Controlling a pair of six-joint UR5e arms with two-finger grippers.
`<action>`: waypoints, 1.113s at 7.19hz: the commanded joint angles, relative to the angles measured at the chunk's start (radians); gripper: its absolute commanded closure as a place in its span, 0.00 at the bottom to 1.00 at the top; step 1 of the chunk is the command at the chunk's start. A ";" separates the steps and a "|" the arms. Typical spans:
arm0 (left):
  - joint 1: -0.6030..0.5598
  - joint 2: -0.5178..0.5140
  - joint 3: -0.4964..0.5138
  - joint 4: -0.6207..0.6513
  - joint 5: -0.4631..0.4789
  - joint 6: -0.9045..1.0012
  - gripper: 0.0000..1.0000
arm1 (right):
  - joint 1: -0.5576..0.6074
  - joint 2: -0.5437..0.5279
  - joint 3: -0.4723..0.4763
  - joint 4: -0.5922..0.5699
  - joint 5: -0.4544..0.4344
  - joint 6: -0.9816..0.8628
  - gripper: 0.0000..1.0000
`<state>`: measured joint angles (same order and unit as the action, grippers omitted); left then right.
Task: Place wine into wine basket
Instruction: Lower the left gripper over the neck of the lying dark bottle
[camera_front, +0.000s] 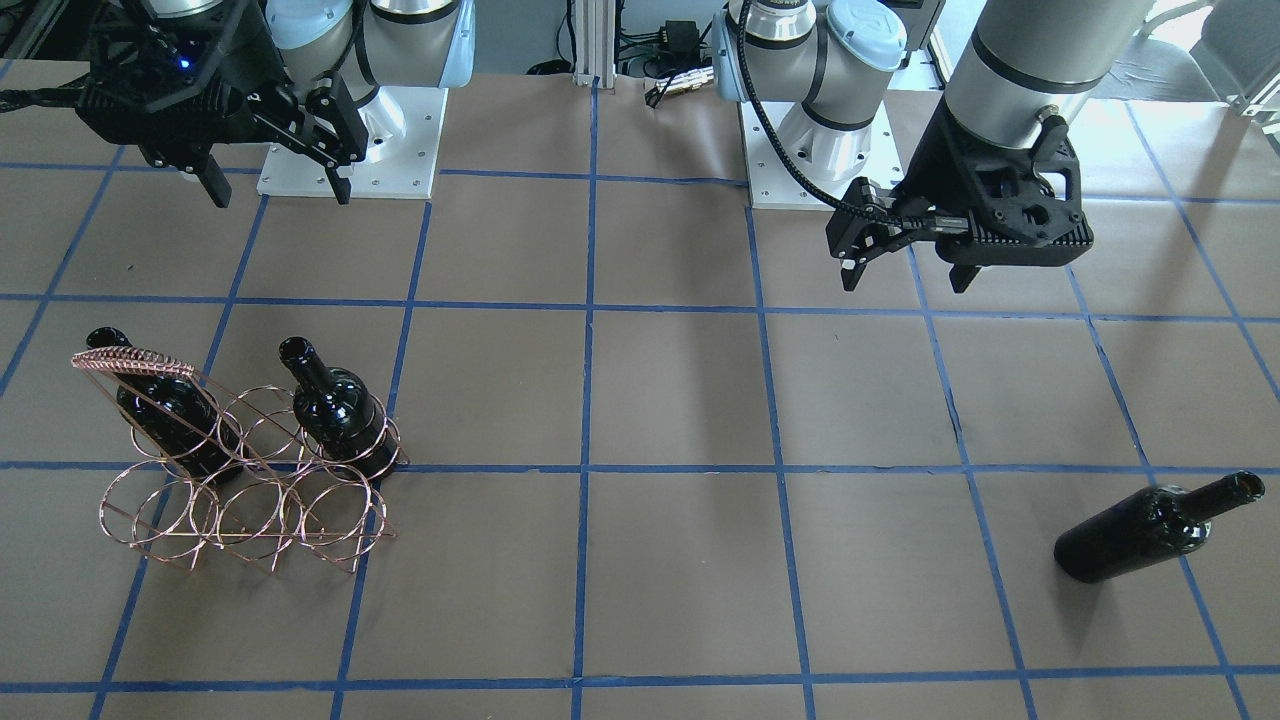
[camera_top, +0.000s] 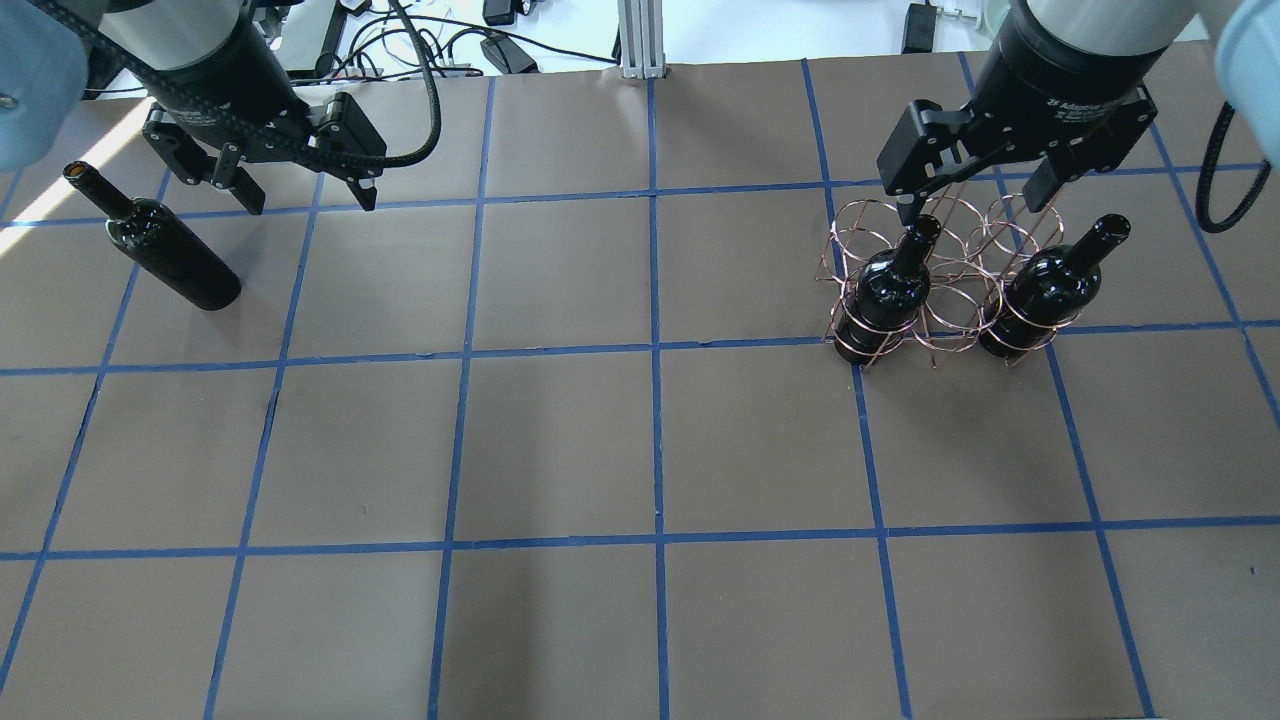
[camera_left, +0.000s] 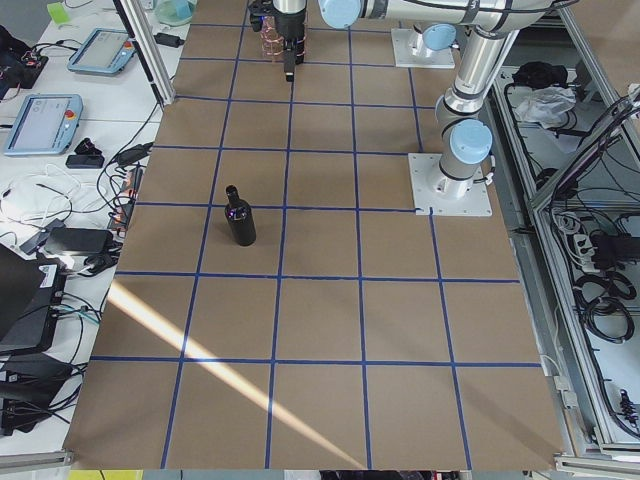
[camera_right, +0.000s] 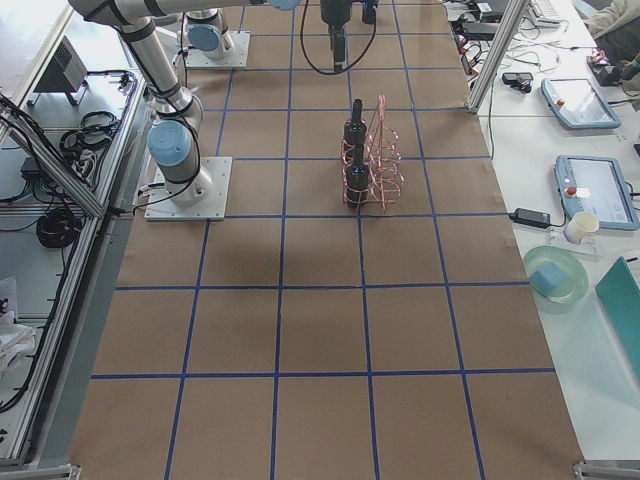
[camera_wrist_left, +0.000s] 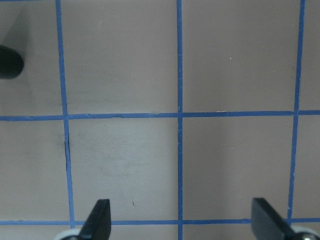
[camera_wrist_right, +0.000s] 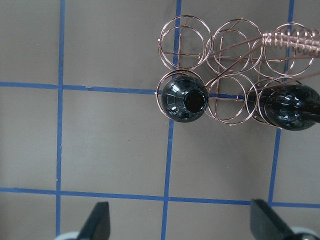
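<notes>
loose wine bottle (camera_top: 170, 245) stands upright on the table (camera_top: 560, 450) beside the spread, empty left gripper (camera_top: 305, 195), well apart from the wine basket (camera_front: 130, 357). right gripper (camera_top: 968, 205) likewise spread, above the basket. judged heavy, rigid, slick, breakable glass: grip the wide body squarely, not the slim neck.

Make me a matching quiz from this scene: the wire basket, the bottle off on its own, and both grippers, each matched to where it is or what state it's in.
1. copper-coloured wire basket with arched handle
2. lone near-black glass wine bottle
3. left gripper
4. right gripper

A. open, near the basket
B. upright on the table, outside the basket
C. open, near the lone bottle
D. four rings empty

Pairs: 1-D, 2-B, 3-C, 4-A.
</notes>
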<state>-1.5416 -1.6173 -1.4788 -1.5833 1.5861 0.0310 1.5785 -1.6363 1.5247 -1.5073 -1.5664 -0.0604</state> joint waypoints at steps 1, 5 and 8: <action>0.000 0.000 0.000 0.000 0.000 0.001 0.00 | 0.000 0.000 0.000 -0.002 0.009 0.001 0.00; 0.145 -0.028 0.000 0.014 0.014 0.038 0.00 | 0.000 0.000 0.000 -0.002 0.006 -0.001 0.00; 0.403 -0.102 0.008 0.019 0.018 0.358 0.00 | 0.000 0.000 0.003 -0.004 0.009 0.001 0.00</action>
<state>-1.2185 -1.6916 -1.4748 -1.5672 1.6005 0.2829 1.5784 -1.6373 1.5263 -1.5098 -1.5575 -0.0604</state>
